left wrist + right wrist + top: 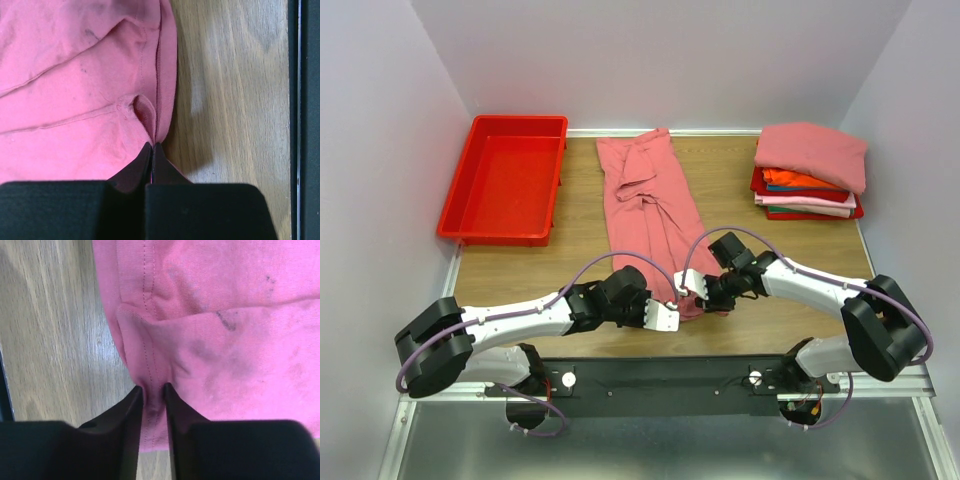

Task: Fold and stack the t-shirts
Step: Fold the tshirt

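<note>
Red bin (pixel 505 175) is noted at the far left corner of the table (pixel 752 298). The salmon-pink t-shirt (pixel 645 200) is laid mid-table as a narrow strip. Its long axis runs from the far edge to the near edge, and it is rumpled toward the far end. Its near end is held by both arms. The left jaws are closed tight on a pinch of the stitched hem (pixel 159 75), with cloth puckered just ahead of the tips. The right jaws, just to the right, are nearly closed, with a fold of the same hem clamped between them. From both pairs of jaws the rest of the shirt lies away, toward the far edge. A half fold is judged next, so the near end would be carried along the long axis to the far end. Neither arm is nearer, since both are already on the cloth. The stack of folded t-shirts (pixel 810 175) is at the far right corner, pink on top, on the right arm's side.
</note>
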{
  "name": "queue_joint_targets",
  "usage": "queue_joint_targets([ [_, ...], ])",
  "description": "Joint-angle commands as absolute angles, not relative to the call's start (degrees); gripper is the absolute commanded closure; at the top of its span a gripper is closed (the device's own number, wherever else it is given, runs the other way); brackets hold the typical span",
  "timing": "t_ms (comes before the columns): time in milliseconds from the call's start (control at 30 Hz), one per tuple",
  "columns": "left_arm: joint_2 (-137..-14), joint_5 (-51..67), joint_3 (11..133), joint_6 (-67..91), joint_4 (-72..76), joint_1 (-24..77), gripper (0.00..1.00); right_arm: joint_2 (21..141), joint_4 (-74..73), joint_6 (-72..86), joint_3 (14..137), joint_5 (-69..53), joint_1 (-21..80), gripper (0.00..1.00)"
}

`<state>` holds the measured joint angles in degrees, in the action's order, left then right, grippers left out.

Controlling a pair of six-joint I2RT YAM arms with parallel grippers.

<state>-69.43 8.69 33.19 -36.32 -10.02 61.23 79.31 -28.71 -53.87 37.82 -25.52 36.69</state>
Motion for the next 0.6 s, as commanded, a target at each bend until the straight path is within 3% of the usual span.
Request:
queue_joint_targets([
  [0, -68.1, 10.6, 32.4, -35.6, -9.8, 61.0, 1.0, 80.9, -29.4, -53.4, 35.3, -21.2, 37.4, 0.74],
  [167, -68.0, 10.8, 32.3, -35.5, -9.6, 61.0, 1.0, 80.8, -29.4, -52.9, 35.3, -21.0, 37.7, 0.91],
  [300, -67.9, 10.8, 32.4, -35.6, -9.7, 61.1, 1.0, 80.1, -30.0, -51.9, 36.2, -21.5, 37.7, 0.98],
  [567, -67.7, 11.2, 32.5, -35.4, -9.7, 60.9, 1.0, 77.1, -36.1, -54.5, 39.4, -25.6, 37.7, 1.0],
])
